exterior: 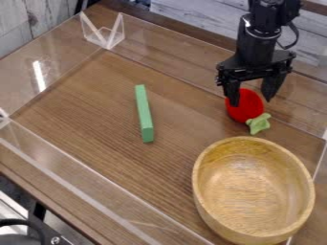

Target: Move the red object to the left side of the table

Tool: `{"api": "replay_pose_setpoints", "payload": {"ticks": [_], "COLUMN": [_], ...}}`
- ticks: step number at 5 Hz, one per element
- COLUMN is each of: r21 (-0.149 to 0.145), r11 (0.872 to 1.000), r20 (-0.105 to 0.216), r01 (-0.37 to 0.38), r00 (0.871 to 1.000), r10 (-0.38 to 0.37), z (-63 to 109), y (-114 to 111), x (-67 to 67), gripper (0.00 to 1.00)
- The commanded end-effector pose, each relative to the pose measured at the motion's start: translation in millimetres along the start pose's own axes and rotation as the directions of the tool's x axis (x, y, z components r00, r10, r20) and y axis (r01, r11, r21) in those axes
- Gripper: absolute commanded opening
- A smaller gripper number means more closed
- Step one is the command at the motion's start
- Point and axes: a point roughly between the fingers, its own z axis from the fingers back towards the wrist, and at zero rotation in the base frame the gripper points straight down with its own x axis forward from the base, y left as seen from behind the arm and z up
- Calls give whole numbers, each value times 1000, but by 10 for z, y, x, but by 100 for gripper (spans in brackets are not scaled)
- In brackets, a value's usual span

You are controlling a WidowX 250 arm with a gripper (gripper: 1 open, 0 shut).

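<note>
The red object (248, 106), a small rounded strawberry-like toy with a light green leafy end (261, 122), lies on the brown wood-grain table (90, 96) at the right, just beyond the bowl. My black gripper (253, 91) points straight down over it, open, with one finger on either side of the toy's upper part. The fingers straddle the toy without closing on it; whether they touch it I cannot tell.
A round light wooden bowl (253, 189) fills the near right corner. A long green bar (144, 112) lies mid-table. Low clear acrylic walls (52, 163) edge the table, and a clear stand (102, 32) sits at the far left.
</note>
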Motion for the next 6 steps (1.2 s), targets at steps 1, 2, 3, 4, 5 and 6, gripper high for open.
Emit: {"api": "replay_pose_setpoints", "payload": {"ticks": [1, 2, 3, 4, 5, 6], "r21": [-49, -46, -37, -37, -36, -35], "r11": [999, 999, 999, 999, 999, 999], "r20": [50, 57, 64, 71, 76, 79], "r01": [5, -4, -13, -18, -20, -23], "r00": [999, 998, 998, 997, 997, 997], "r10": [-3, 6, 16, 20, 22, 26], "z": [178, 174, 154, 170, 186, 199], "y": [-126, -139, -134, -133, -139, -145], "x": [65, 70, 78, 83, 85, 90], "gripper": [100, 100, 100, 100, 100, 100]}}
